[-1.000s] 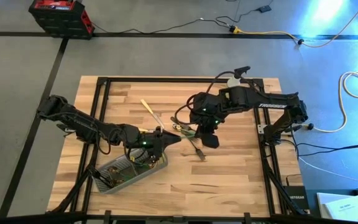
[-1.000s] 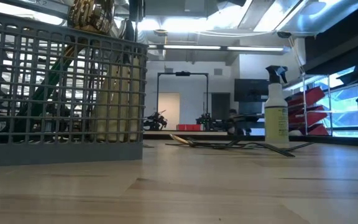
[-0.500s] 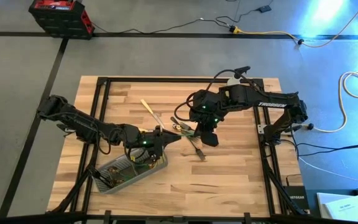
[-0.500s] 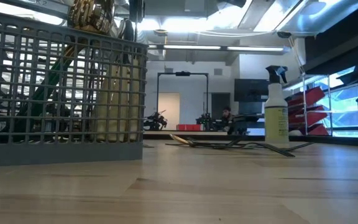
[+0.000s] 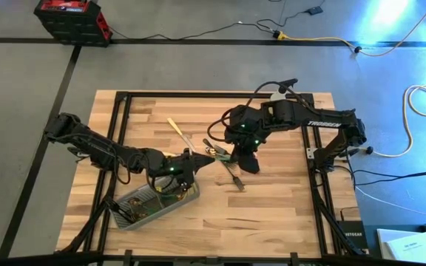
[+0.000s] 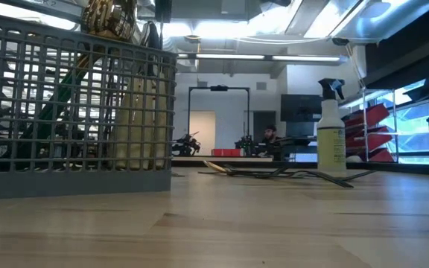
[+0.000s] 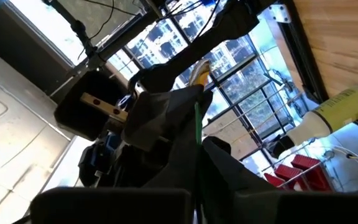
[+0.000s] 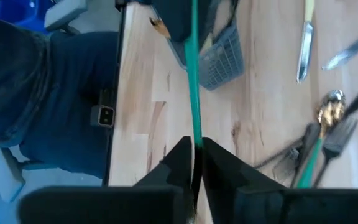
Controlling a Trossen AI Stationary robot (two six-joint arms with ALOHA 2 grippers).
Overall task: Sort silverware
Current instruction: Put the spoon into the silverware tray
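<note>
Looks like a mid-air handoff: right end effector (image 8: 193,163) and left end effector (image 5: 200,160) both pinch shut on one green-handled utensil (image 8: 194,93) above the counter (image 5: 272,207). Next I'd guess right releases, left drops it into the caddy (image 5: 150,207).

1 grey wire-mesh caddy (image 5: 143,207), standing on my left, near the edge of my wooden table (image 5: 272,214). 1 yellow-green spray bottle (image 6: 331,130), upright, well apart from the caddy. Floor beyond the table: 1 red-and-black case (image 5: 71,18), 1 yellow cable (image 5: 324,41). 1 person (image 6: 270,135), far back in the room.
</note>
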